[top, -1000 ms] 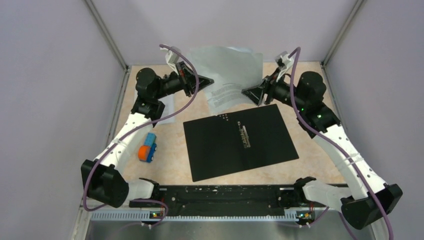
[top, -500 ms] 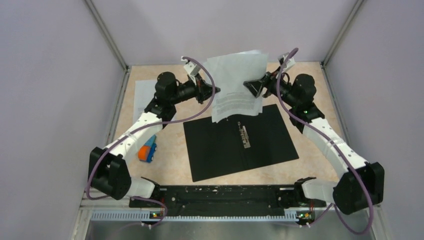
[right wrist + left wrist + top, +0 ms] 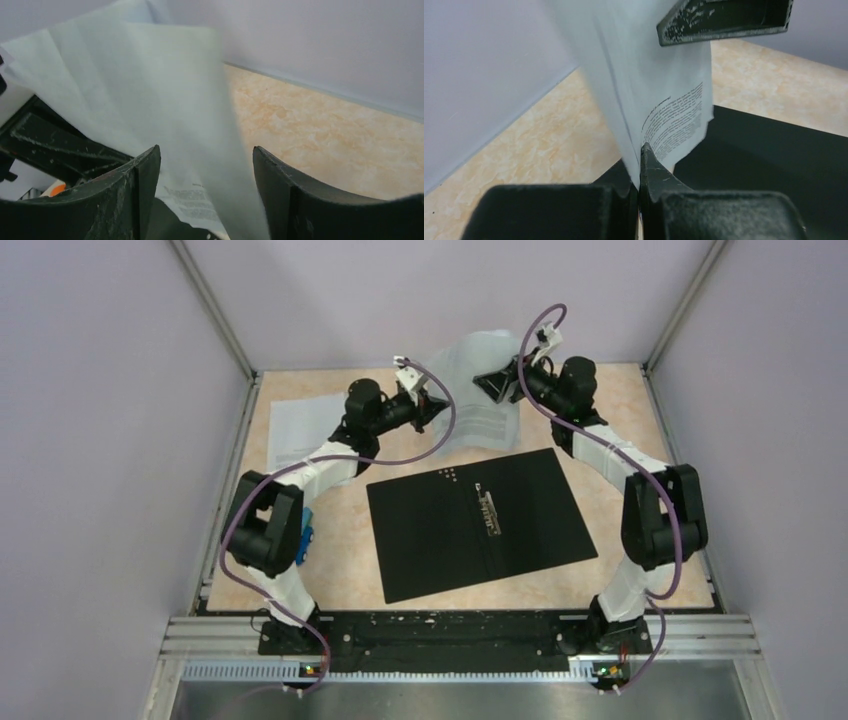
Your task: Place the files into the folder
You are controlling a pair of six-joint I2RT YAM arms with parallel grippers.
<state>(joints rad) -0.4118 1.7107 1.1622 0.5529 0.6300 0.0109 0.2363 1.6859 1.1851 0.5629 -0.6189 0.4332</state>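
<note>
The folder [image 3: 478, 523] lies open on the table, black inside up, with its metal clip [image 3: 488, 510] near the middle. The files [image 3: 482, 400], white printed sheets, hang above the table behind the folder's far edge. My left gripper [image 3: 432, 406] is shut on their left edge; in the left wrist view the jaws [image 3: 640, 150] pinch the sheets [image 3: 664, 100] above the black folder [image 3: 774, 150]. My right gripper [image 3: 490, 380] is open at the sheets' right side. In the right wrist view the sheets [image 3: 165, 90] hang blurred between its spread fingers [image 3: 205, 155].
Another white printed sheet [image 3: 300, 430] lies flat at the far left of the table. A small orange-and-blue object [image 3: 304, 535] shows partly behind the left arm. The back wall stands close behind the sheets, and side walls flank the table.
Both arms have stretched toward the back wall. The sheets have moved from over the folder's far edge to farther back and lower.
</note>
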